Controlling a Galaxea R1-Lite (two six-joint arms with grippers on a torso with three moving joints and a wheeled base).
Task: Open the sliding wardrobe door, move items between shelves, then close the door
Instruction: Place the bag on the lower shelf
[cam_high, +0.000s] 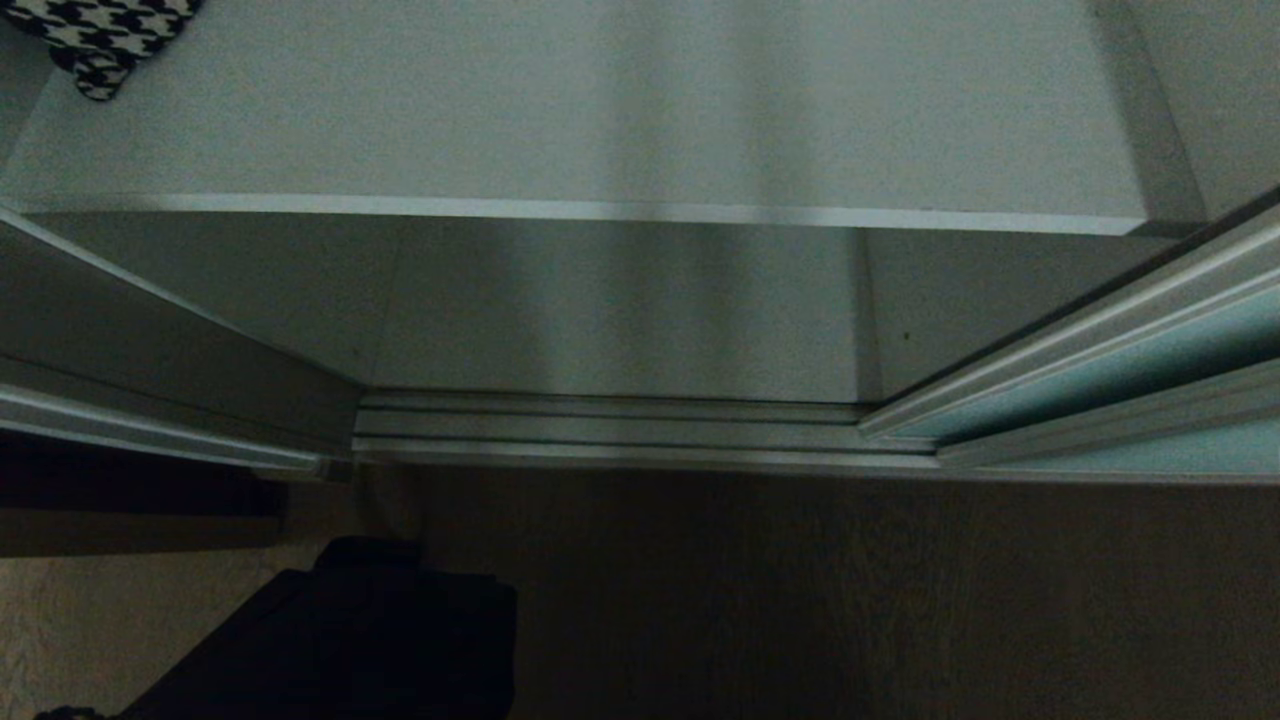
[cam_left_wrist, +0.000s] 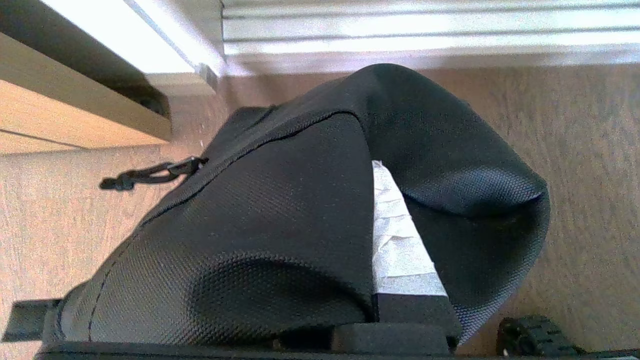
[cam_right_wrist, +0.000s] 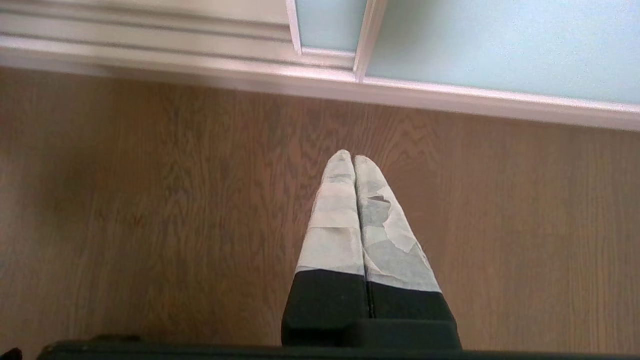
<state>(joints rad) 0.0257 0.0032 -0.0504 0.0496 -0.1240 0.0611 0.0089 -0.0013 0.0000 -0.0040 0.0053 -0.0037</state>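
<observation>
A brown wood-grain floor (cam_right_wrist: 150, 210) ran up to the wardrobe's silver track (cam_high: 610, 425). The black textured item (cam_left_wrist: 260, 225) hung low over that floor, pinched tight in the left gripper (cam_left_wrist: 395, 280), whose taped finger showed amid its folds. The right gripper (cam_right_wrist: 354, 160) pointed at the bare floor, fingers pressed together, holding nothing. The sliding wardrobe door (cam_high: 1120, 370) stood pushed right, exposing the shelves (cam_high: 600, 120); a houndstooth cloth (cam_high: 100, 35) lay at the far left corner.

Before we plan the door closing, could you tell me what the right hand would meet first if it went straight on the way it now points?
The right hand, shut and empty, points down at the wood-grain floor, just short of the sliding wardrobe door and its track. Nothing shows between them, so probably the floor first, though depth is unclear.
</observation>
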